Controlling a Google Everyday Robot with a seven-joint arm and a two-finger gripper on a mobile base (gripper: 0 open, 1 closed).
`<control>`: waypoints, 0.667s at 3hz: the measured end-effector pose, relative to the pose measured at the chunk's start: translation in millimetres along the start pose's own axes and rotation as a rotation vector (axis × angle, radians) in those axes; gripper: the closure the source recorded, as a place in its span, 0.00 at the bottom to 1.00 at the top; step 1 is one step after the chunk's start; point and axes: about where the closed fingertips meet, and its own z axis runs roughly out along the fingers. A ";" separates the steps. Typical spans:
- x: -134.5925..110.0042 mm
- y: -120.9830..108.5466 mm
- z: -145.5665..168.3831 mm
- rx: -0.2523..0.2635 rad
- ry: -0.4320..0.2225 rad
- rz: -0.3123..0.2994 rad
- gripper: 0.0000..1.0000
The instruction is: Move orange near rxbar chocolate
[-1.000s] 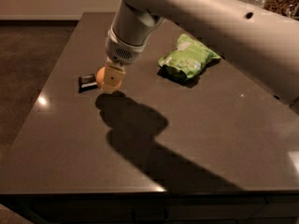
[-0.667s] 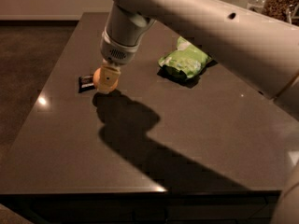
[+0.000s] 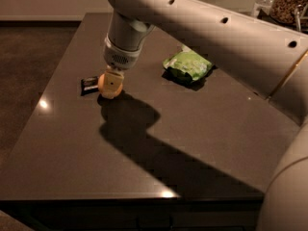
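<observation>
Dark table [image 3: 67,143] fills most of the view, with brown floor to its left and jars at the top right corner. Your arm [image 3: 207,28] comes in from the upper right and drops at the wrist to the table's left-centre, throwing a heavy shadow toward the near edge. Light-green snack bag [image 3: 187,66] sits well apart on the right, so ignore it. Gripper [image 3: 111,83] points straight down and is releasing the orange [image 3: 102,83]. The near finger lies flat across the fruit's front, and its left and lower right sides show past it. Orange looks to be at or just off the table surface; I can't tell which. Key relation: rxbar chocolate [image 3: 89,84] lies just left of the gripper. It's flat, with its long axis roughly left-right, and its right end is close against the orange or touching it. My read is that the placement is essentially made, so any further leftward travel risks shoving the bar. You'd want a straight vertical release and lift, no lateral move.
</observation>
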 end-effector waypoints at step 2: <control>8.3 1.0 11.8 -0.020 0.016 -0.007 0.08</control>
